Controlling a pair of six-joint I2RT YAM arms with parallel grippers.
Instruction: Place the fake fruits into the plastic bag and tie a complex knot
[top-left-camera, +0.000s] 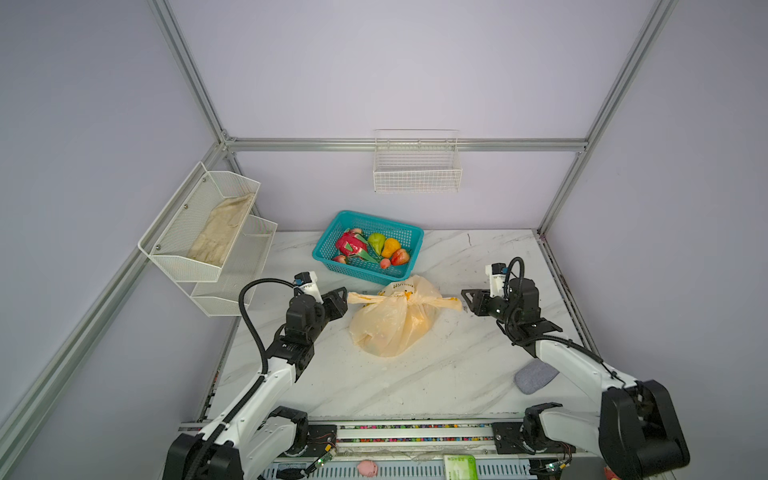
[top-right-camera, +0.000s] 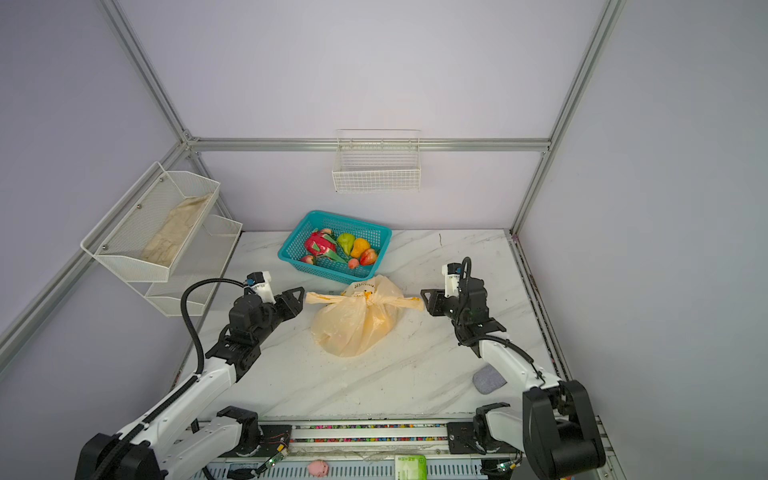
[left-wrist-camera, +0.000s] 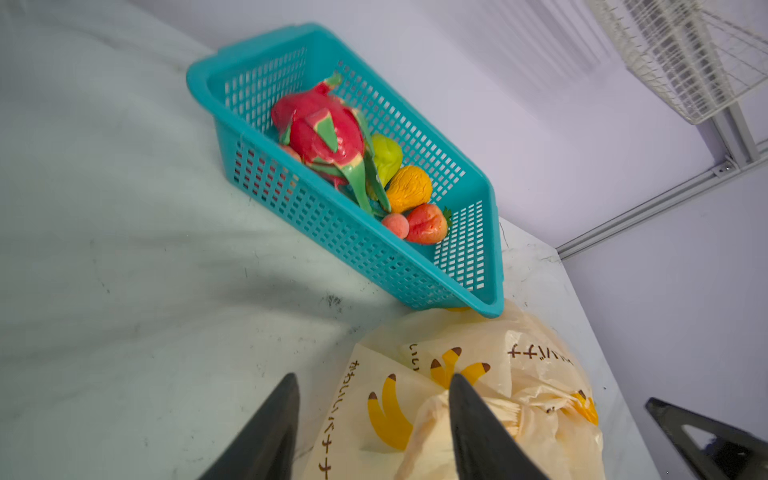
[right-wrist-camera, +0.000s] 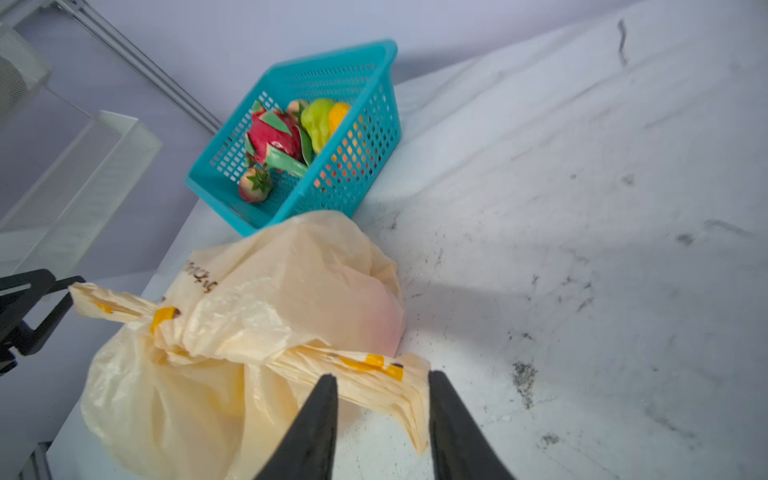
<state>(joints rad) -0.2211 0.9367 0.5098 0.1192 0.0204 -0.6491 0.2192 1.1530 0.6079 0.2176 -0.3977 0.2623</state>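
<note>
Tabletop is carrying the plastic bag, which is slumping between the left tool and the right tool. A teal basket, lying beyond both tools, is holding the fake fruits. The knot is sitting midway between the tools, its flat ends reaching just short of each. Both tools are standing with jaws apart, gripping nothing.

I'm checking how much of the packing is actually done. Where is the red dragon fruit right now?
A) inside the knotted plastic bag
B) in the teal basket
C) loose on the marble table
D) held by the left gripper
B: the dragon fruit lies in the teal basket among other fruits, behind the plastic bag, which sits apart with its handles already twisted together.
</note>
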